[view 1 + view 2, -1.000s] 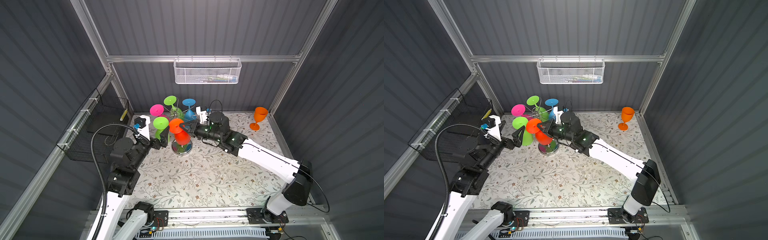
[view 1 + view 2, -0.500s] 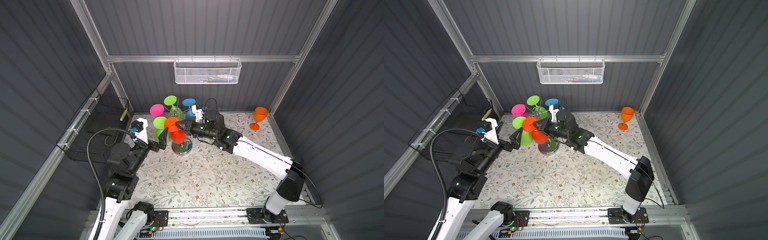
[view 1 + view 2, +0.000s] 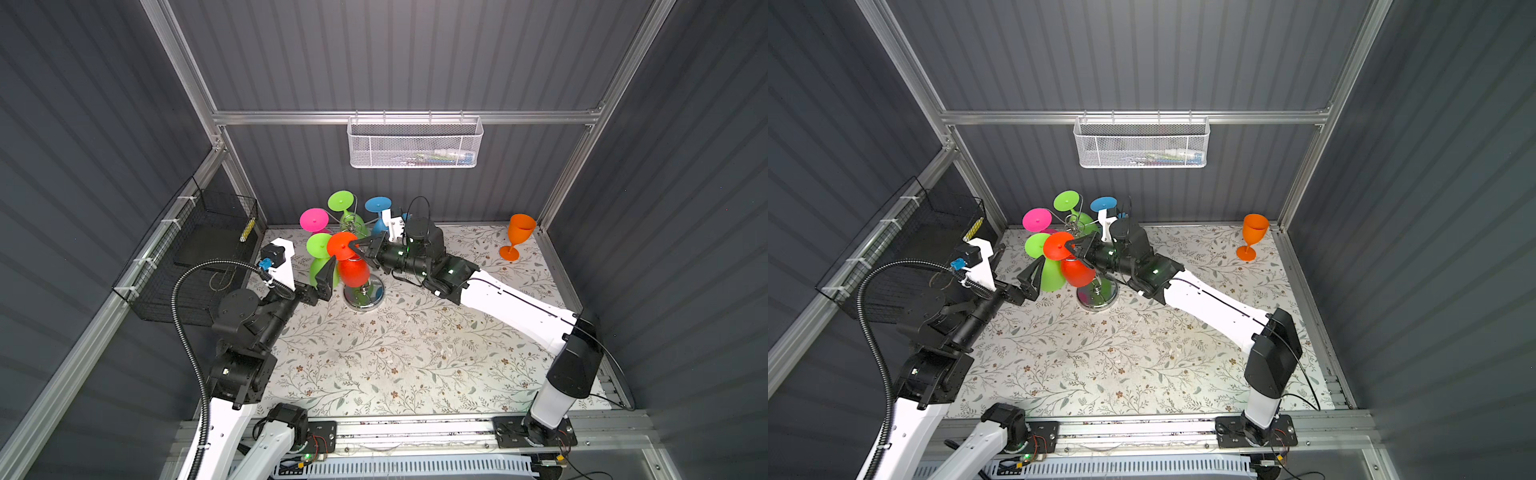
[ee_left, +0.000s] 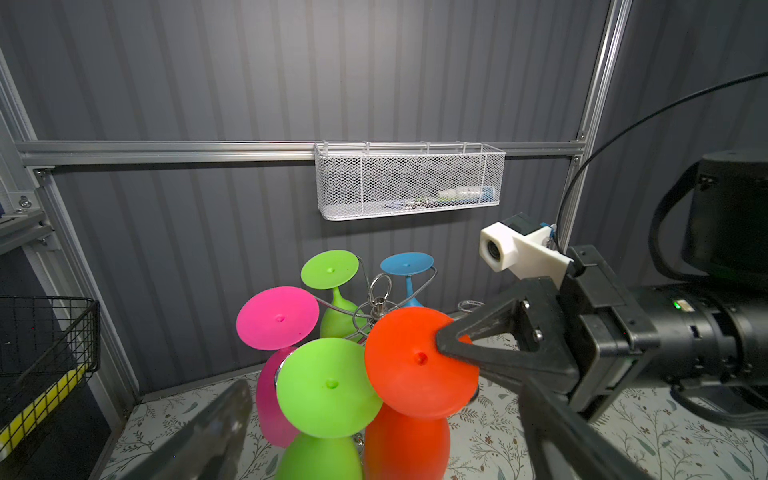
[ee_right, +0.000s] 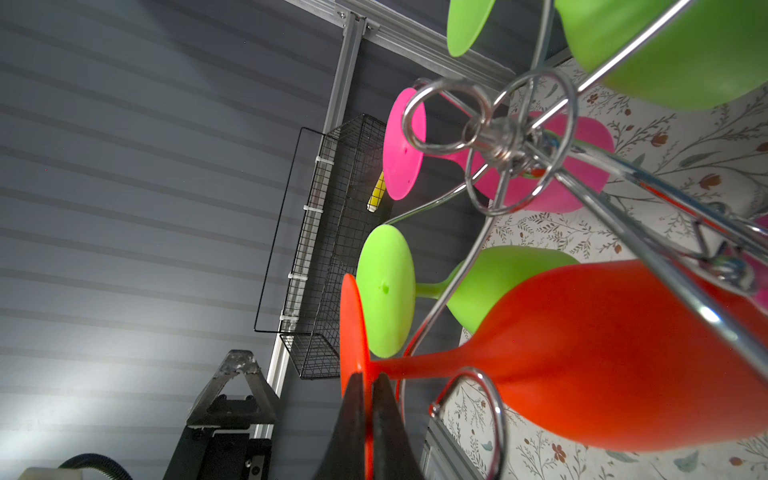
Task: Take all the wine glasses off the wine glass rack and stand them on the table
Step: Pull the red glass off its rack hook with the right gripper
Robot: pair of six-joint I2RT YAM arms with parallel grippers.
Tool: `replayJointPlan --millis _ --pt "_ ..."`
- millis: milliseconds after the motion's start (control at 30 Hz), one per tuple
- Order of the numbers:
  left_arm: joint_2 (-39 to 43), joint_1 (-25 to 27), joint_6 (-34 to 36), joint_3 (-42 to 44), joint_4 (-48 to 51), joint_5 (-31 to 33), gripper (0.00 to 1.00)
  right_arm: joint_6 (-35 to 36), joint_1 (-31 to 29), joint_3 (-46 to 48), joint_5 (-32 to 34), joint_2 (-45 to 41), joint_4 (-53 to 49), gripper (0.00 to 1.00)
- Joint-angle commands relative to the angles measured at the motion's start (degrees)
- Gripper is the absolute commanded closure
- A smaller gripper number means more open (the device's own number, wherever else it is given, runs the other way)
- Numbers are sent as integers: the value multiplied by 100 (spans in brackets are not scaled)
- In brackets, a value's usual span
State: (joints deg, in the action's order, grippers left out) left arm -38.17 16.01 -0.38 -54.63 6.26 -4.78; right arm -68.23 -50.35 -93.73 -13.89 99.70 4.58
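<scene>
White mesh basket [image 3: 415, 143] contents too small to ID. Finger [image 4: 216, 432] of left gripper [image 3: 323, 277] blurred, cut off at frame edge.

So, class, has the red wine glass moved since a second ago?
Yes: the red wine glass has slid slightly left in a top view, against the unmoved round base of the wine glass rack.

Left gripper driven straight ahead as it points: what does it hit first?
Most likely the near lime green glass on the wine glass rack, straight ahead of the open left gripper. The red glass pinched by the right gripper hangs close beside; depth unclear.
</scene>
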Motion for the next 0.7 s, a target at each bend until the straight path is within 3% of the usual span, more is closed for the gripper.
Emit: replayJointPlan --millis 0,667 --pt "73 -45 112 49 -184 -111 0 -66 95 -19 140 -105 366 97" --pt "67 -45 118 79 -192 -94 0 -253 348 463 395 -399 676 97"
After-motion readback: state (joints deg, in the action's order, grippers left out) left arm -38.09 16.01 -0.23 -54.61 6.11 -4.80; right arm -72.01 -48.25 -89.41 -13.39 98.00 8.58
